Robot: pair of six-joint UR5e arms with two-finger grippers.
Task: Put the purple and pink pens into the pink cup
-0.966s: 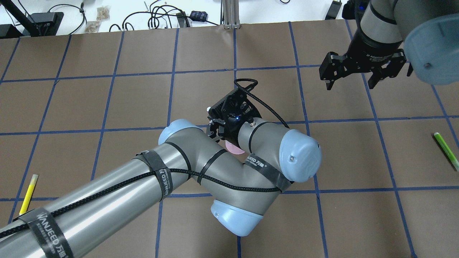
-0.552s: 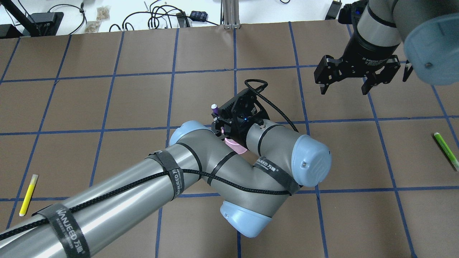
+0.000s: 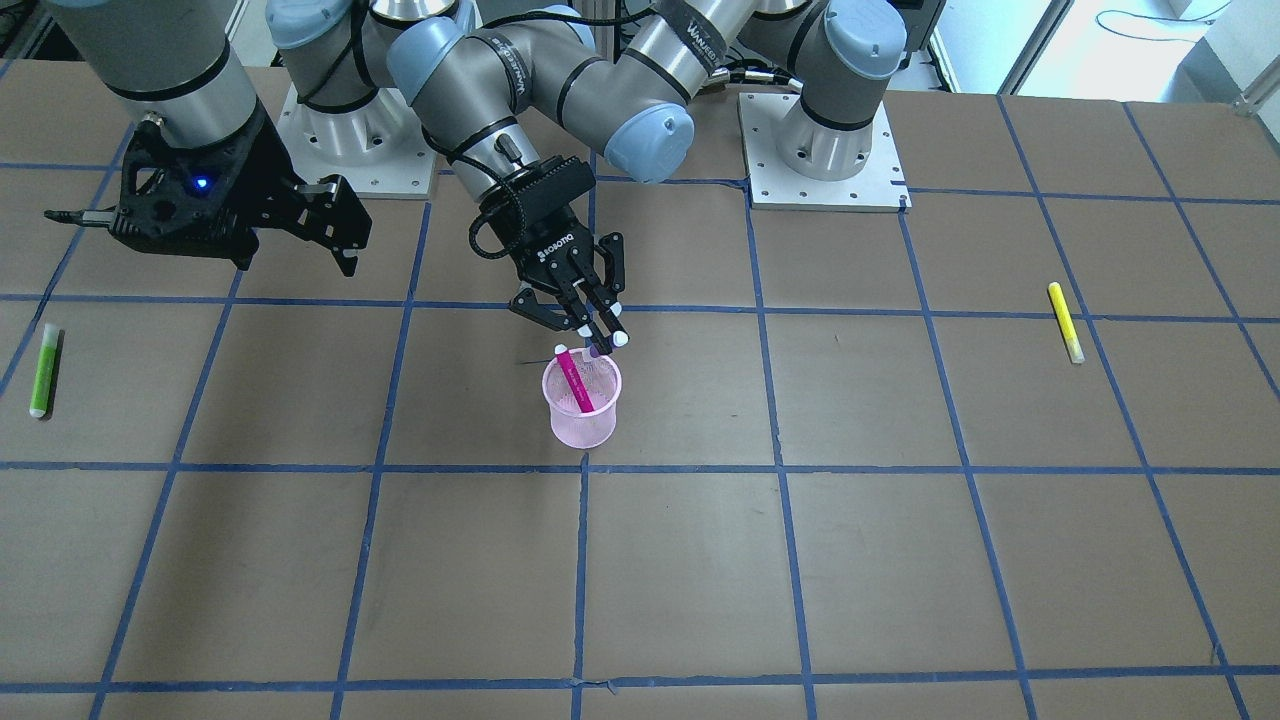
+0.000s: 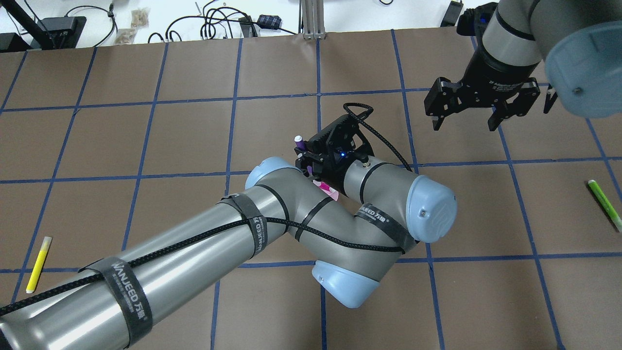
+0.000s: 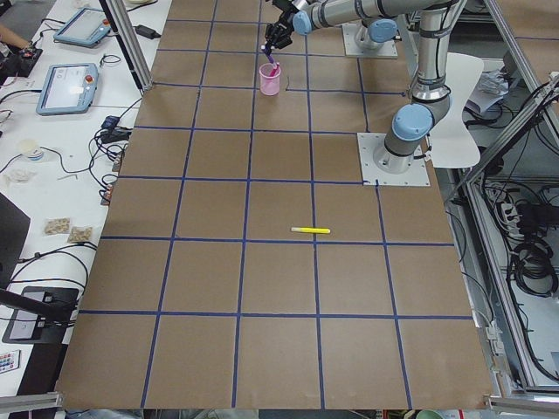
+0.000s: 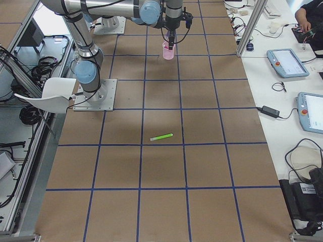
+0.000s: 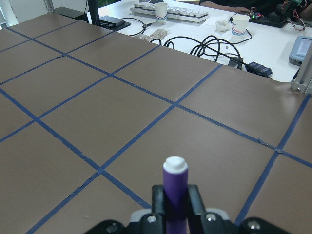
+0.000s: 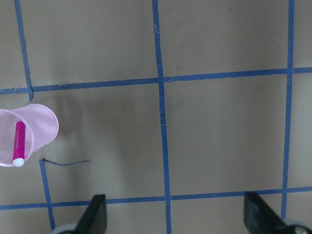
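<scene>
The pink mesh cup [image 3: 582, 410] stands upright near the table's middle, and the pink pen [image 3: 573, 380] leans inside it. My left gripper [image 3: 603, 335] is shut on the purple pen [image 4: 298, 141] and holds it just above the cup's rim. The pen's white-capped top sticks up between the fingers in the left wrist view [image 7: 174, 187]. From overhead my left arm hides most of the cup [image 4: 330, 193]. My right gripper [image 4: 464, 114] is open and empty, raised off to the side. Its wrist view shows the cup [image 8: 36, 127] and the pink pen [image 8: 18, 144] at the left edge.
A yellow highlighter [image 3: 1066, 322] lies on the table on my left side. A green highlighter [image 3: 44, 370] lies on my right side. Cables and devices lie on the white bench beyond the far table edge [image 4: 218, 22].
My left arm and gripper have shifted right and farther out over the cup, and the purple pen's top has come into the overhead view. My right gripper has drawn back slightly.
</scene>
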